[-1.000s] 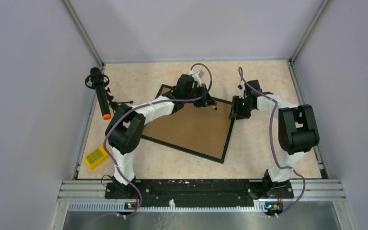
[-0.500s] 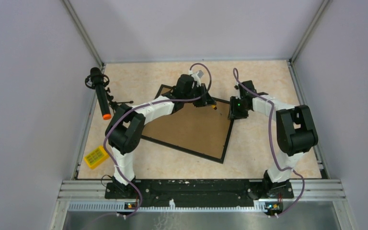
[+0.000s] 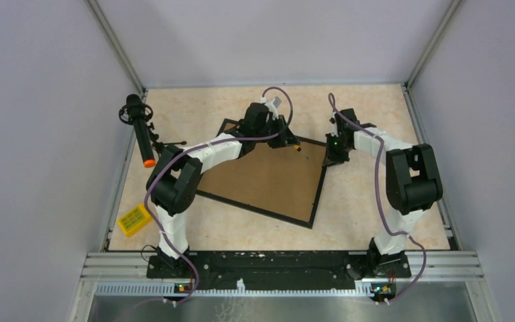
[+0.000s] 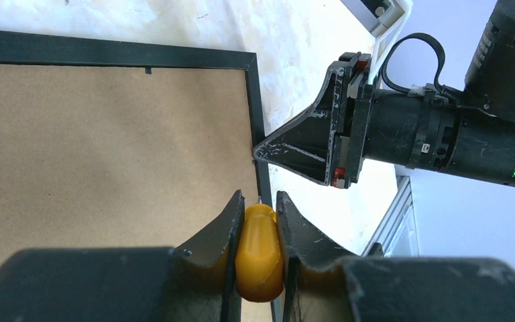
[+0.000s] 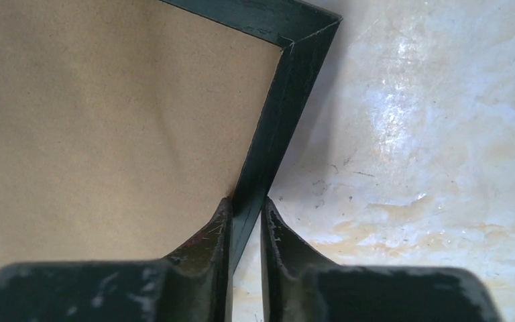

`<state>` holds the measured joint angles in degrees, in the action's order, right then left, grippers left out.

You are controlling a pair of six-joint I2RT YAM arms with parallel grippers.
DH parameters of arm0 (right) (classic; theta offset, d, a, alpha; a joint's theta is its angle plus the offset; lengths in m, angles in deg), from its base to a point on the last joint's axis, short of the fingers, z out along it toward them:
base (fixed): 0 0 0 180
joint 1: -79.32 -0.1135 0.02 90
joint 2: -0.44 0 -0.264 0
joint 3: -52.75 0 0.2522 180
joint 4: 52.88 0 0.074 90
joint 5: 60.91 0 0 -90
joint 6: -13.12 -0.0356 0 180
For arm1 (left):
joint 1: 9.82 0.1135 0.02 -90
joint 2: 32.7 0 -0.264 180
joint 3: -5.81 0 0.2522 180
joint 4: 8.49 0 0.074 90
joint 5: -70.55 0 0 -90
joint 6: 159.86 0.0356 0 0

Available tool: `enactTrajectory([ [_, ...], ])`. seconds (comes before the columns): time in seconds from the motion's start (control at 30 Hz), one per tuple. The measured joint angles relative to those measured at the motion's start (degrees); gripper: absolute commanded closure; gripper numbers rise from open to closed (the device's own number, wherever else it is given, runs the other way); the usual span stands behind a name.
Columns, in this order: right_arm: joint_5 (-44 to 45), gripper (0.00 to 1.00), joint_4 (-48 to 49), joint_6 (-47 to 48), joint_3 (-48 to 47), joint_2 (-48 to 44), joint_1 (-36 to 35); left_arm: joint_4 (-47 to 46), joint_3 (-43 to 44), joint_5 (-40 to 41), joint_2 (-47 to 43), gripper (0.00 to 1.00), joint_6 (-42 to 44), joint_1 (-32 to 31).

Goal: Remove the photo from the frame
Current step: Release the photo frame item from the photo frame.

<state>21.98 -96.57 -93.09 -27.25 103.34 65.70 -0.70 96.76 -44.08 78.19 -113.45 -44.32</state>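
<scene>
The frame (image 3: 268,178) lies face down; the photo is probably hidden under it. The right gripper (image 5: 246,201) pinches its far right edge. The left gripper (image 4: 260,196), just beside, squeezes a yellow thing (image 4: 258,251).

I see the whole table (image 3: 355,201) from high above, behind its near edge. Both wrist cameras sit close over the frame (image 3: 268,178), sharing its far right corner.

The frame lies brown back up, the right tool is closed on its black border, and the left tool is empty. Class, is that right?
The left tool is not empty: the left wrist view shows it shut on a yellow piece. The rest holds: the frame lies brown back up and the right tool is closed on its black border.
</scene>
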Motion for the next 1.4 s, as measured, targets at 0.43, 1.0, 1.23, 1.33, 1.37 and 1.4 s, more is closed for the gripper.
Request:
enactTrajectory([
  [0.43,-3.7,0.54,-1.4,0.7,0.0,-0.2,-0.7,-0.1,-0.4,-0.2,0.1,1.00,-1.3,0.5],
  [1.0,-0.8,1.00,-1.9,0.0,0.9,-0.6,-1.5,-0.1,-0.9,-0.2,0.3,1.00,-1.4,0.5],
  [1.23,-9.2,1.00,-2.4,-0.4,0.4,0.9,3.2,-0.4,-1.0,-0.5,0.3,1.00,-1.6,0.5],
  [1.33,-14.9,1.00,-2.1,-1.4,0.3,2.2,6.2,-0.5,-1.0,-0.7,0.3,1.00,-1.7,0.6],
  [1.37,-16.7,1.00,-1.7,-1.7,0.3,2.6,7.1,-0.5,-1.0,-0.9,0.3,1.00,-1.8,0.6],
  [1.4,-18.3,1.00,-1.1,-2.1,0.3,2.9,8.1,-0.5,-1.0,-1.0,0.3,1.00,-1.8,0.6],
])
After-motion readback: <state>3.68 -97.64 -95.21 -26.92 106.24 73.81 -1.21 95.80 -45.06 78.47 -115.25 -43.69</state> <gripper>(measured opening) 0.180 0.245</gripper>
